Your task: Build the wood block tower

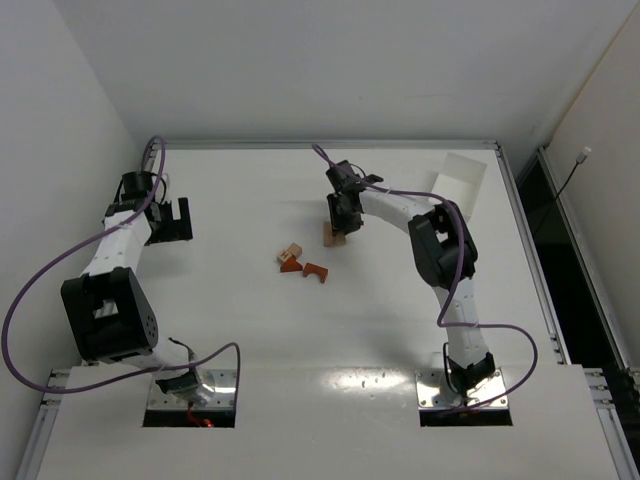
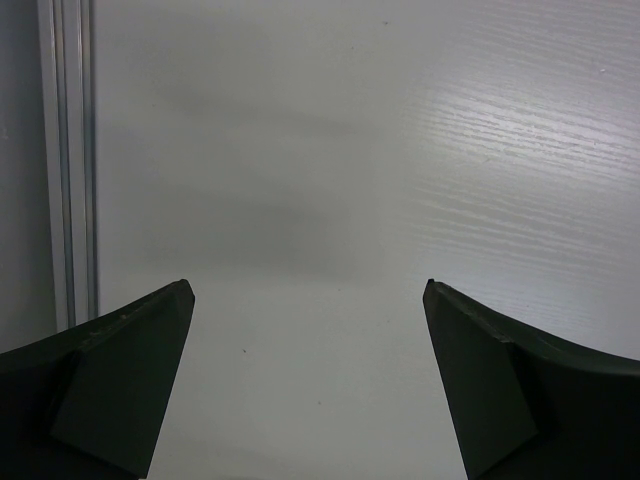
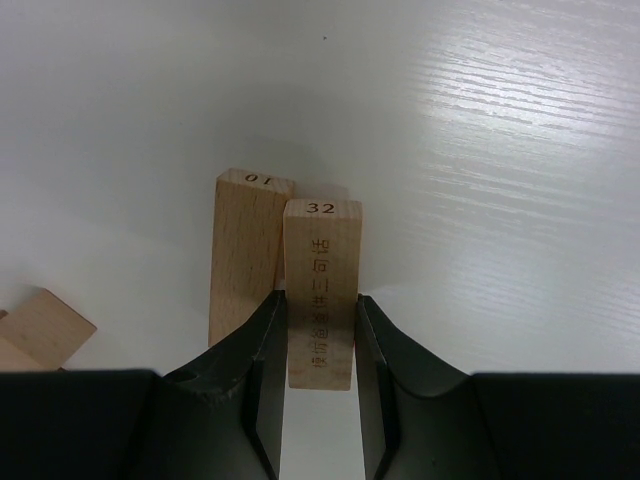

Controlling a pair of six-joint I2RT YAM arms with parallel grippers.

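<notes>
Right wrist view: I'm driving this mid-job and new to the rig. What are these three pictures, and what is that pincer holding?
The machine is two robot arms bolted to a white table. The top view looks down from above and behind them; each wrist view rides just behind one arm's pincer. The right pincer is shut on a pale block marked 32, beside a block marked 01. The left pincer is open and empty over bare table. From above, a few small tan and reddish blocks lie near the middle, and a white tray sits at the far right.
</notes>
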